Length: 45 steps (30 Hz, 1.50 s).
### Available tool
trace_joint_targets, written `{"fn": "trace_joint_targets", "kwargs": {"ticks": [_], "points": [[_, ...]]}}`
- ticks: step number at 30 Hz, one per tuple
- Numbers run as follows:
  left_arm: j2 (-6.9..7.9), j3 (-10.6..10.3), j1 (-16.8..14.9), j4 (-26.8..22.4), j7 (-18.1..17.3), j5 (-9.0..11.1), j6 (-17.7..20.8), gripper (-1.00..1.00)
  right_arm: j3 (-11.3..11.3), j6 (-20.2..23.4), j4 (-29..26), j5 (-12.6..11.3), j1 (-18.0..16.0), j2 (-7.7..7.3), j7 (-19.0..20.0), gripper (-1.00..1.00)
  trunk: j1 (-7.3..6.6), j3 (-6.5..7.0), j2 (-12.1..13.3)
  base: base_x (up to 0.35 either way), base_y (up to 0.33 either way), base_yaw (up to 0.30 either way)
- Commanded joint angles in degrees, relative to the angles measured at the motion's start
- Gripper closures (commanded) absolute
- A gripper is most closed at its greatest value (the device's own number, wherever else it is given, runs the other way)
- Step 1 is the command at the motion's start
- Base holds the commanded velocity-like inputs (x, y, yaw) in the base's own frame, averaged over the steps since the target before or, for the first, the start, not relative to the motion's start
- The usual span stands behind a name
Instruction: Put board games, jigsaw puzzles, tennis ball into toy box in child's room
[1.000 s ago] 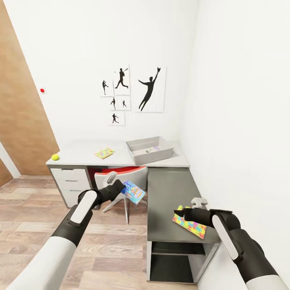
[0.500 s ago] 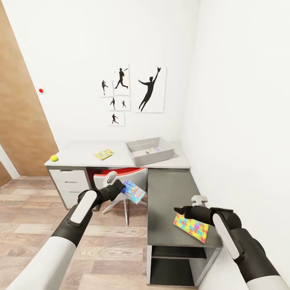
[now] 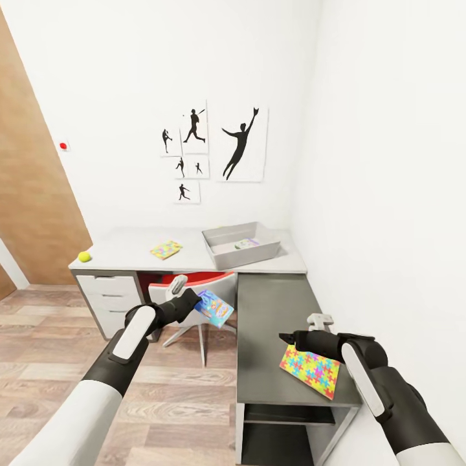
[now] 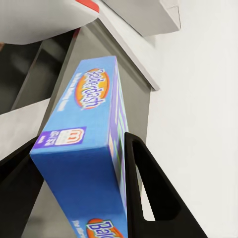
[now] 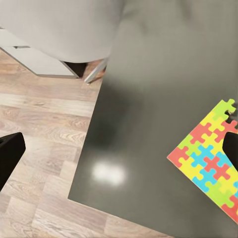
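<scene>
My left gripper (image 3: 197,301) is shut on a blue board game (image 3: 215,308) and holds it in the air over the chair; the box (image 4: 89,148) sits between its black fingers (image 4: 148,188). My right gripper (image 3: 286,338) is open just above a jigsaw puzzle (image 3: 311,370) lying flat on the dark grey part of the table (image 3: 275,310); its finger (image 5: 232,148) hangs over the puzzle's (image 5: 208,158) edge. On the pale table top (image 3: 123,249) lie a second jigsaw puzzle (image 3: 166,249) and the tennis ball (image 3: 84,257). The grey toy box (image 3: 241,246) at the back holds a flat item.
A red and white chair (image 3: 194,285) stands tucked under the table beside white drawers (image 3: 107,298). A white wall runs close along the right, a wooden door (image 3: 32,194) is at the left, and wood-plank floor (image 3: 181,388) lies in front.
The whole view has shifted slightly, so the table sits lower and further left in the picture. Both arms keep their pose, and the puzzle stays put on the dark surface.
</scene>
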Motion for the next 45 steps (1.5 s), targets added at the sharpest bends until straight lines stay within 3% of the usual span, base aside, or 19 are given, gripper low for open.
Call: {"fn": "trace_joint_targets", "kwargs": {"ticks": [1, 14, 45], "points": [[0.0, 0.0, 0.0, -0.1, 0.5, 0.6, 0.1, 1.0, 0.0, 0.2, -0.1, 0.3, -0.1, -0.04, 0.3, -1.0, 0.04, -0.13, -0.1, 0.014, 0.0, 0.0], [0.0, 0.1, 0.0, -0.1, 0.5, 0.6, 0.1, 1.0, 0.1, 0.2, 0.0, 0.3, -0.1, -0.03, 0.3, -1.0, 0.04, -0.13, -0.1, 0.005, 0.0, 0.076], [0.0, 0.1, 0.0, -0.1, 0.5, 0.7, 0.1, 1.0, 0.2, 0.2, -0.1, 0.4, -0.1, -0.03, 0.2, -1.0, 0.04, -0.13, -0.1, 0.0, 0.0, 0.28]]}}
